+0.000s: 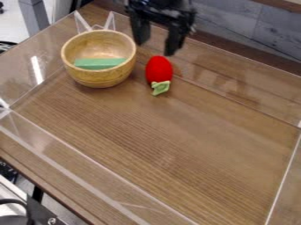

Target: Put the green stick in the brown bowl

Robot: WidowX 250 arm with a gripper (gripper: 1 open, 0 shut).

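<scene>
The brown bowl [99, 59] sits at the back left of the wooden table. The green stick [97, 63] lies flat inside it, on the bowl's floor. My gripper [157, 38] hangs above the table behind the bowl's right side and just back of the red strawberry toy. Its two dark fingers point down and stand wide apart, open, with nothing between them. It touches neither the bowl nor the stick.
A red strawberry toy [159, 71] with a green leaf lies right of the bowl, below the gripper. Clear acrylic walls [35, 141] ring the wooden table [177, 149]. A dark wall runs along the back.
</scene>
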